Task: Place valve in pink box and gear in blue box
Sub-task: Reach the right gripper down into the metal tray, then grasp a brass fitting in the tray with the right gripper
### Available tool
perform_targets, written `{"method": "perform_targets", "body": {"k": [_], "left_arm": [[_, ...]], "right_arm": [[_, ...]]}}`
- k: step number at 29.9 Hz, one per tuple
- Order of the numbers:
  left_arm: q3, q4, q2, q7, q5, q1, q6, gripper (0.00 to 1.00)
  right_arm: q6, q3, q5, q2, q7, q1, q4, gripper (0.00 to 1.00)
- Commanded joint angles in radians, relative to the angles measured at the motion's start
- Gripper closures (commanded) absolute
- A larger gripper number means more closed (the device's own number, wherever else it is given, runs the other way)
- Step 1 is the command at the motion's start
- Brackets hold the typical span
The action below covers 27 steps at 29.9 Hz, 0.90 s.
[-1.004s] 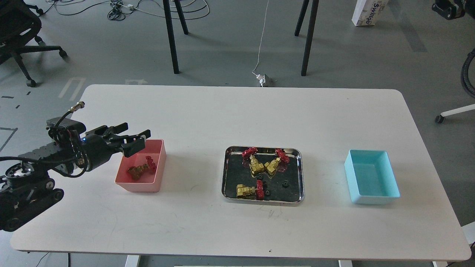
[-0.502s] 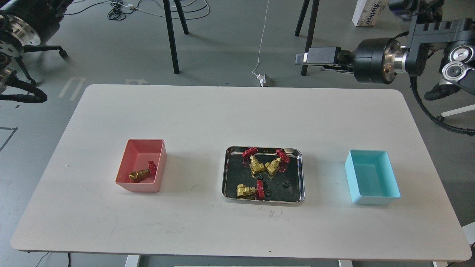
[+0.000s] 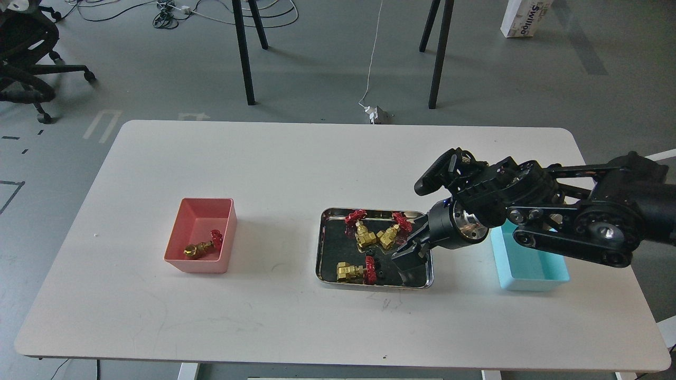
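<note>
Nearest on the white worktop (image 3: 296, 327), bare scuffed surface is seen in front of the steel tray (image 3: 323, 248), which serves as the landmark. Above the tray, at its right near part, the right gripper (image 3: 407, 254) is still well up and moving fast; its dark fingers are seen nearly end-on, so whether they are apart or together cannot be told. The gear aimed at is probably hidden beneath it. Another gear (image 3: 381, 274) lies just left of the gripper, beside a valve (image 3: 355, 271) with a red handwheel. A gear is judged light, rigid and hard to pinch off slick steel; its outer teeth should be gripped across the ring. Two more valves (image 3: 376, 234) lie touching at the far side of the tray.

Right of the tray, the blue box (image 3: 533, 274) is partly covered by the arm. Well left of the tray, the pink box (image 3: 177, 248) already holds one valve (image 3: 203, 245). The left gripper is not in view. Beyond the worktop, grey floor, black stand legs (image 3: 244, 53), cables and an office chair (image 3: 26, 53) are seen.
</note>
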Motion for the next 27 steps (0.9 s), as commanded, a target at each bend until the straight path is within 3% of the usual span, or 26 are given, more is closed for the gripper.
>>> {"method": "perform_targets", "body": {"k": [1,13,23,27], "left_arm": [[0.002,0.000,-0.003,0.003,0.002,-0.022,0.002,0.09],[0.001,0.000,-0.004,0.003,0.003,-0.031,0.002,0.09],[0.005,0.000,-0.001,0.003,0.005,-0.046,0.000,0.09],[0.005,0.000,-0.003,0.003,0.005,-0.046,0.000,0.09]], "right_arm": [[0.000,0.000,-0.047,0.035,0.000,-0.056,-0.083,0.01],[0.000,-0.002,-0.133,0.121,0.075,-0.094,-0.179,0.13],[0.000,0.001,-0.146,0.152,0.078,-0.116,-0.265,0.18],[0.000,0.003,-0.146,0.166,0.079,-0.122,-0.281,0.25]]}}
